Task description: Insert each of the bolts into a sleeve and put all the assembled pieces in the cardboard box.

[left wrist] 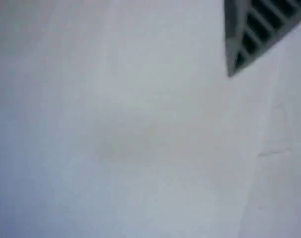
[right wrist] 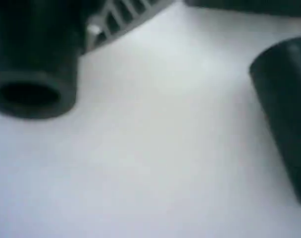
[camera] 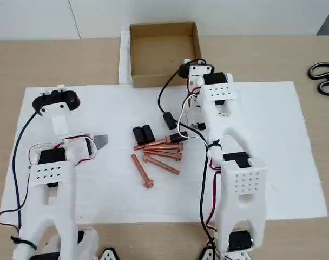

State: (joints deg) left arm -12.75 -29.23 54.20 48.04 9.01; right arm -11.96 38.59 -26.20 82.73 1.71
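Observation:
Several copper bolts point(camera: 160, 155) lie in a loose pile on the white sheet point(camera: 272, 162) between the arms, one point(camera: 142, 170) angled apart. Two black sleeves point(camera: 143, 134) lie side by side beside them. Another sleeve point(camera: 178, 138) sits at the end of a bolt. My right gripper point(camera: 172, 123) is just behind the pile, shut on a black sleeve point(right wrist: 29, 74) whose hollow end faces the wrist camera beside a ribbed grey finger point(right wrist: 121, 20). A further sleeve point(right wrist: 284, 114) lies close by. My left gripper point(camera: 99, 142) hangs low over bare sheet, left of the pile.
The open cardboard box point(camera: 164, 80) stands at the back centre, just beyond the sheet and behind my right arm. Black scissors point(camera: 324, 76) lie at the far right edge of the table. Black cables point(camera: 163, 97) trail from the right arm over the sheet.

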